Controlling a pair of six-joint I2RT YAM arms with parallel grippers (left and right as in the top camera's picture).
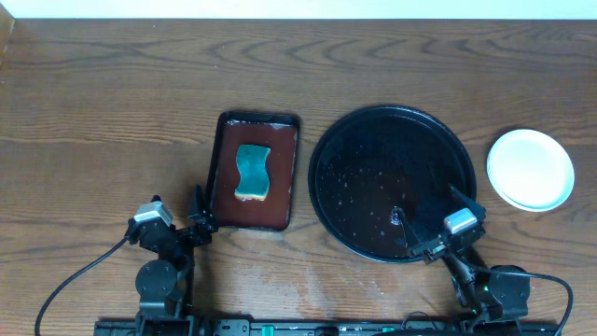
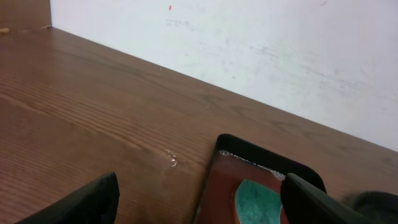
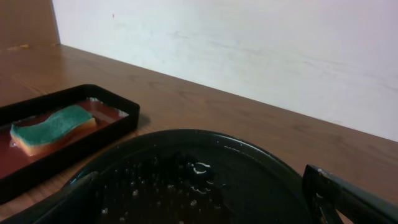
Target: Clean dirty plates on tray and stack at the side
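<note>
The round black tray (image 1: 388, 183) lies right of centre, wet with droplets and holding no plates; it fills the lower part of the right wrist view (image 3: 186, 180). A stack of plates (image 1: 531, 169), white on top, sits on the table to the tray's right. My right gripper (image 1: 437, 224) is open and empty over the tray's near right rim. My left gripper (image 1: 199, 217) is open and empty at the near left corner of the reddish-brown tray (image 1: 254, 171).
A green and yellow sponge (image 1: 253, 172) lies in the rectangular reddish-brown tray, also seen in the left wrist view (image 2: 258, 200) and the right wrist view (image 3: 53, 127). A white wall runs along the table's far edge (image 3: 249, 56).
</note>
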